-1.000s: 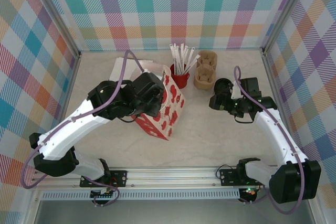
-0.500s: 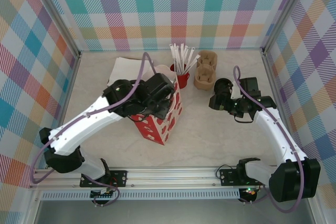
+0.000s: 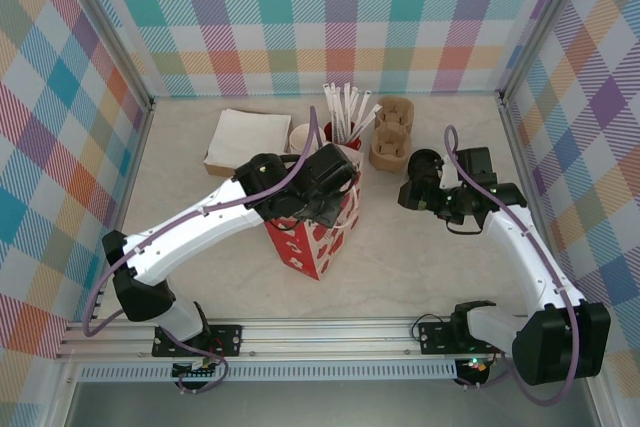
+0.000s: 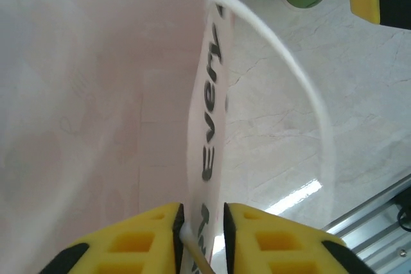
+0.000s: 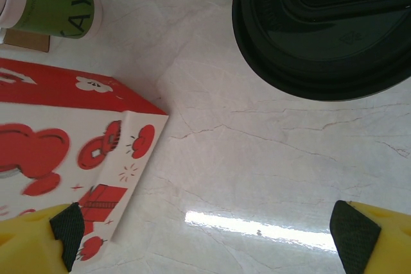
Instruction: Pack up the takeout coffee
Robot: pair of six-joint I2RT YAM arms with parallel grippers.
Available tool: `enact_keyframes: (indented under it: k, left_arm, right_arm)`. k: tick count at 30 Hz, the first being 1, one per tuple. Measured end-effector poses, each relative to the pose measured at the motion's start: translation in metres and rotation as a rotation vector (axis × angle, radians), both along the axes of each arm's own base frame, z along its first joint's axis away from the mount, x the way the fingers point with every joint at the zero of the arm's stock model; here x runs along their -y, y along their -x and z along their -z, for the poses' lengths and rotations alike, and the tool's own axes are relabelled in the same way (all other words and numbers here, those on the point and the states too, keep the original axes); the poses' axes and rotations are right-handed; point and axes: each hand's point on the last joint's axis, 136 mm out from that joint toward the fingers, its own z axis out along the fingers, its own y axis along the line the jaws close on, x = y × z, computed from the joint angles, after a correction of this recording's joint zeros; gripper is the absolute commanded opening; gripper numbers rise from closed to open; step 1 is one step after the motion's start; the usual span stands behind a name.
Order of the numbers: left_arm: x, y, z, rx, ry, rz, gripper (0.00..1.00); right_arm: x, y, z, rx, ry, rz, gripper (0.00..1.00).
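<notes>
Left jaws: narrow around paper bag (image 4: 207, 126) rim (clamped or loose, cannot tell) | right jaws: wide open, empty | takeout coffee (image 5: 321, 24): on bench (image 5: 257, 158), 3 o'clock of bag

White arms (image 3: 190, 232), black joints (image 3: 135, 292), purple cables (image 3: 449, 142); left claw (image 4: 200, 219) and right claw (image 5: 205, 235) have yellow fingers (image 4: 270, 239).

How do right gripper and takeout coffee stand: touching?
Apart. Right wrist view: bare table separates the takeout coffee from both fingertips of the open right gripper.
</notes>
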Motion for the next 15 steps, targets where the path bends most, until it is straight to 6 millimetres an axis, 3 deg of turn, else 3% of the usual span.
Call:
enact_keyframes:
  k: [6,15]
  left_arm:
    - [-0.002,-0.003,-0.001,0.014,-0.011,-0.009,0.39]
    - [-0.004,-0.009,-0.035,0.095,0.058,-0.026,0.63]
  right_arm:
    - [0.001,0.001,0.0,-0.003,0.006,-0.001,1.0]
    - [0.003,0.002,0.001,-0.007,0.017,0.002,1.0]
